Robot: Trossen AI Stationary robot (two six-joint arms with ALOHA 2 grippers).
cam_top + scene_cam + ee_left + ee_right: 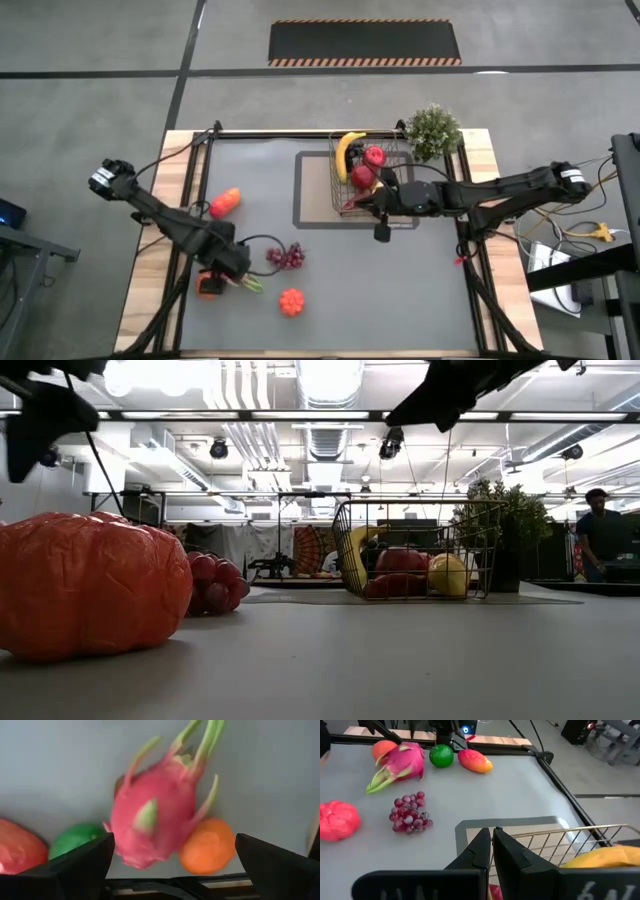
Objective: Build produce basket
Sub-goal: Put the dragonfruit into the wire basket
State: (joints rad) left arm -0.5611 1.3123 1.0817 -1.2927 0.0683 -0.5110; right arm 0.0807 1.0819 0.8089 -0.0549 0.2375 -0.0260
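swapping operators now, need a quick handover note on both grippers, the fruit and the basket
Left gripper: open, hovering over the dragon fruit at the table's front left; nothing held.
Right gripper: shut, empty, by the basket's front edge.
Done: banana, red apples and a yellow fruit are in the basket.
Left on the table: dragon fruit, orange, green fruit, mango, grapes, and a lumpy red-orange fruit.

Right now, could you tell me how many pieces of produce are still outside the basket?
6: red grapes, a ridged orange-red piece, dragon fruit, orange, green fruit, mango. All lie on the table; none seems hidden.
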